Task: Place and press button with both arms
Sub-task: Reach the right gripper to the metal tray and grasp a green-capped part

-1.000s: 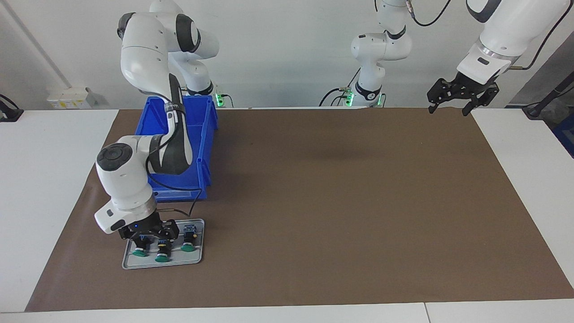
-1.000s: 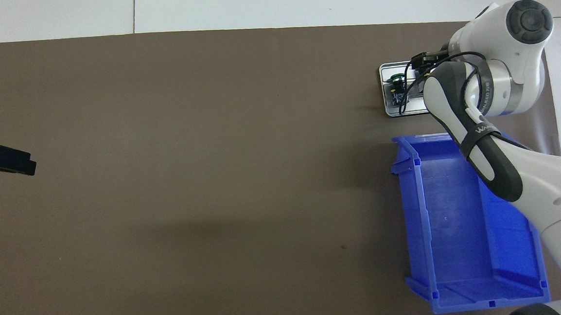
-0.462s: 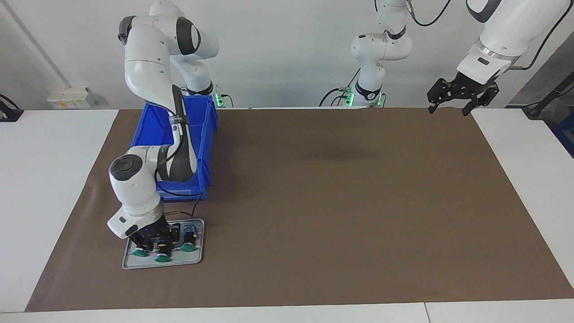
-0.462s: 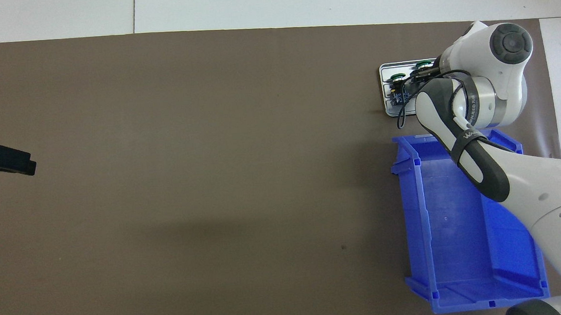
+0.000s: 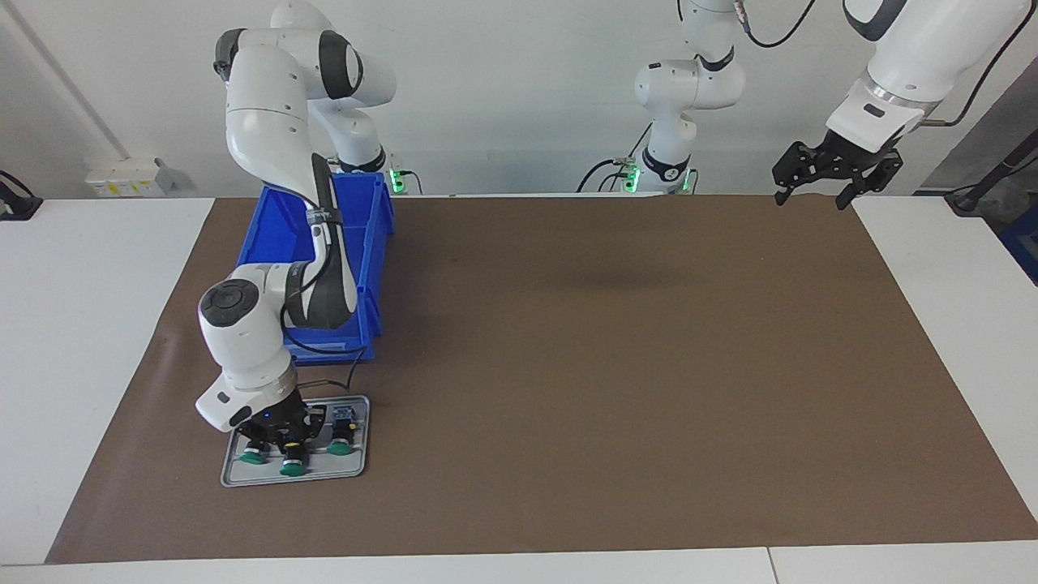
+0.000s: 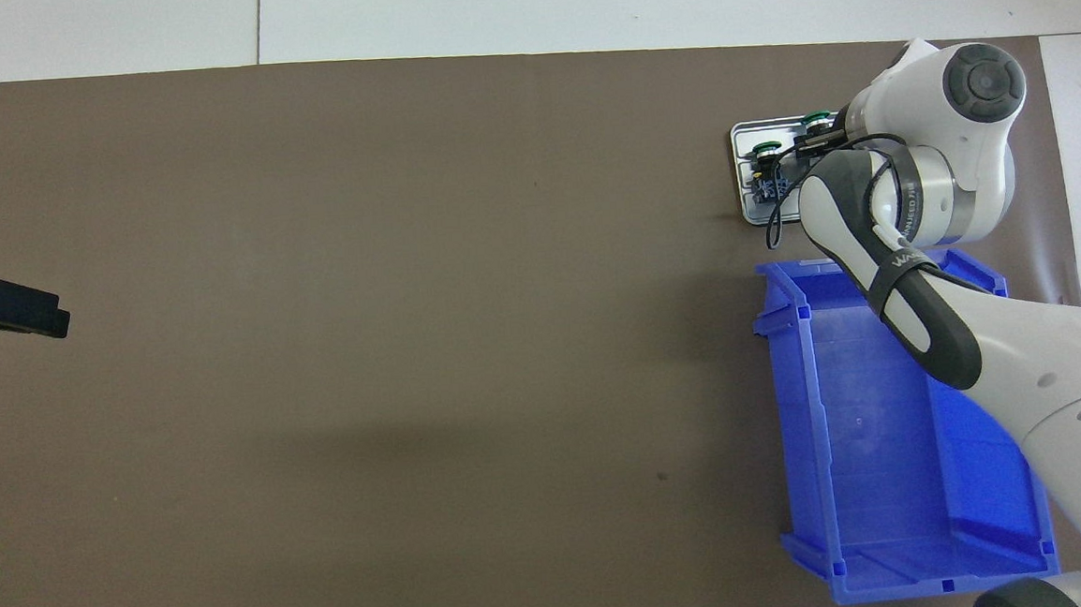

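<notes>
From my remote station, the right gripper (image 5: 280,438) was down in the grey tray (image 5: 235,478) at the right arm's end of the table, set over the middle one of three green-capped buttons lying in a row. That button (image 5: 293,464) lay directly under the gripper, its green cap poking out from beneath the fingers on the side away from the robots, its blue-grey rear block hidden under the wrist. Its long axis, as I read it, ran from the robots outward, so the fingers would have to close across the black body from the sides. Whether they had clenched on it I could not tell; the wrist covered the jaws from above and the fingers merged with the dark bodies in the facing view.

The neighbouring buttons sat just beside the gripper, one on each side (image 5: 252,456) (image 5: 340,445), leaving little room. The blue bin (image 5: 369,268) stood next to the tray, closer to the robots.

The left gripper (image 5: 813,191) waited in the air over the mat's edge at the left arm's end, fingers spread, well apart from the tray. The right arm was plainly the nearer, and I judged the pick-up was its job.
</notes>
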Available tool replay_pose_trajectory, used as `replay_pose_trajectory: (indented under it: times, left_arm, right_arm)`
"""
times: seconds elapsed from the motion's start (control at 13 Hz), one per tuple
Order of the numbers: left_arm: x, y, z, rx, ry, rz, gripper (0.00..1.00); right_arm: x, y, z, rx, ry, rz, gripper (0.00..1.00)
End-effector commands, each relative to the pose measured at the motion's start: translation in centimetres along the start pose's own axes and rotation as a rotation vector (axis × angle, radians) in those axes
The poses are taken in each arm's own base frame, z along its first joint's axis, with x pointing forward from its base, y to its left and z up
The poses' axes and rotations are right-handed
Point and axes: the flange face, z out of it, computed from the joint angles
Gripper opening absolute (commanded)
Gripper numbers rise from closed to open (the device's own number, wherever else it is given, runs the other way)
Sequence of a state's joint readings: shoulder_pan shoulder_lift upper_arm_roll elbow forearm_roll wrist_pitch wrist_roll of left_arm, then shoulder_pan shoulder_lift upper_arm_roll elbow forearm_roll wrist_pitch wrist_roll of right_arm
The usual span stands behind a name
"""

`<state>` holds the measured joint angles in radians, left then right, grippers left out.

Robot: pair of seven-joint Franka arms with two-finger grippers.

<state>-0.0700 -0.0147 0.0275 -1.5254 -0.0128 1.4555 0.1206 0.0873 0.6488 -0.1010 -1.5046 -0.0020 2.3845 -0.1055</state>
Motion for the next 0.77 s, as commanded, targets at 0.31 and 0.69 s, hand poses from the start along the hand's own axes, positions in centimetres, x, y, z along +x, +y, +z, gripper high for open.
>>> replay_pose_trajectory:
  times: [0.31,0.69]
  left_arm:
    - [-0.8,-0.2,0.0,0.012,-0.006,-0.002,1.00]
    - [-0.8,-0.2,0.0,0.012,-0.006,-0.002,1.00]
  right_arm:
    - [4.3,-0.6,-16.2,0.033,0.013,0.517,0.00]
    - [2.3,-9.4,-20.3,-0.096,-0.024,1.039,0.00]
